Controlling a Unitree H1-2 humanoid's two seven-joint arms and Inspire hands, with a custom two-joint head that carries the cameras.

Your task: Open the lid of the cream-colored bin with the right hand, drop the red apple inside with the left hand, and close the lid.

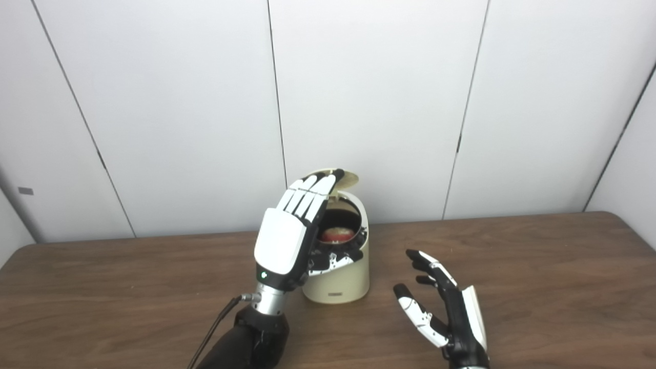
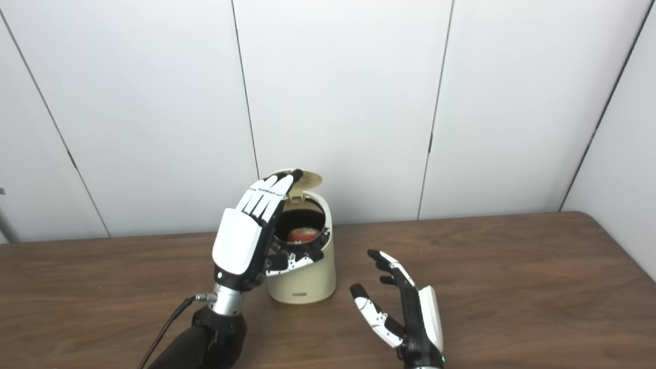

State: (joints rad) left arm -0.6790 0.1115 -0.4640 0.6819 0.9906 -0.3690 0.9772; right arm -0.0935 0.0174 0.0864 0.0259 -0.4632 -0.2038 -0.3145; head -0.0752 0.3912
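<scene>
The cream-colored bin [image 1: 338,279] stands on the wooden table [image 1: 512,266] near the middle, its round lid [image 1: 344,179] tipped up at the back. The red apple [image 1: 337,234] lies inside the bin's dark opening and also shows in the right eye view [image 2: 303,234]. My left hand [image 1: 292,230] is raised at the bin's left front, fingers straight and close together, thumb across the bin's rim, holding nothing. My right hand [image 1: 441,307] is open, low over the table to the right of the bin, apart from it.
A white panelled wall [image 1: 359,102] rises right behind the table. A black cable [image 1: 215,328] hangs from my left wrist. The table's far edge [image 1: 487,218] runs just behind the bin.
</scene>
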